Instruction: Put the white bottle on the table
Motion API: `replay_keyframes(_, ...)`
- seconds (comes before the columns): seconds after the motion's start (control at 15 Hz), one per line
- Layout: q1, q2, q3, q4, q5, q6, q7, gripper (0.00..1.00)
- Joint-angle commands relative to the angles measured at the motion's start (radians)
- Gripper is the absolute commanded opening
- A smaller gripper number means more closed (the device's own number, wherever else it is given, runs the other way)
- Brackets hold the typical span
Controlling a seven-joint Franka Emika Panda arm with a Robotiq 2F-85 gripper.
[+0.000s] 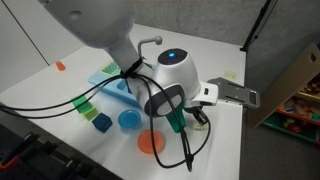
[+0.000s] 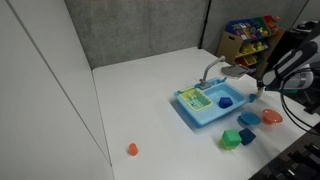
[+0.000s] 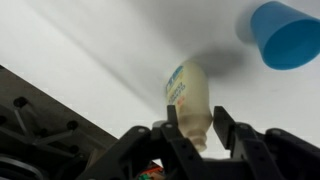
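Observation:
In the wrist view the white bottle [image 3: 188, 95], cream with a printed label, sits between my gripper's [image 3: 195, 110] two black fingers. Both fingers are opening at its sides, its narrow neck pointing toward the wrist. It hangs close over the white table [image 3: 80, 60] and casts a shadow there. In both exterior views the gripper [image 1: 178, 122] [image 2: 262, 90] is low over the table [image 1: 40, 90] [image 2: 150, 100], beside the toy sink; the bottle itself is visible in the second as a small pale shape at the fingers.
A light-blue toy sink [image 1: 115, 85] [image 2: 210, 105] with a grey faucet stands mid-table. Near the gripper are a small blue cup [image 3: 288, 35] [image 1: 128, 120] [image 2: 247, 119], an orange disc [image 1: 150, 143] [image 2: 272, 117], a blue cube [image 1: 102, 122] and a green block [image 1: 85, 108]. A small orange piece [image 2: 132, 149] lies apart.

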Motion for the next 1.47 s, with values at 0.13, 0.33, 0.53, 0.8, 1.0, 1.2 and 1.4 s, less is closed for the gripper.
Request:
replay_keyframes(0.13,-0.019,-0.066,0.024,-0.010,0.005,-0.026,-0.010,0.89)
replay_keyframes(0.33,0.014,-0.106,-0.001,-0.018,0.002,-0.055,-0.004,1.00)
replay_keyframes(0.53,0.067,-0.142,-0.042,-0.015,-0.010,-0.127,0.006,1.00)
replay_keyframes(0.8,0.142,-0.195,-0.086,-0.013,-0.050,-0.277,0.019,1.00)
replay_keyframes(1.0,0.163,-0.237,-0.076,-0.016,-0.080,-0.359,0.014,1.00)
replay_keyframes(1.2,0.162,-0.288,-0.049,-0.024,-0.105,-0.453,-0.003,1.00)
replay_keyframes(1.4,0.154,-0.342,-0.010,-0.037,-0.122,-0.546,-0.019,1.00)
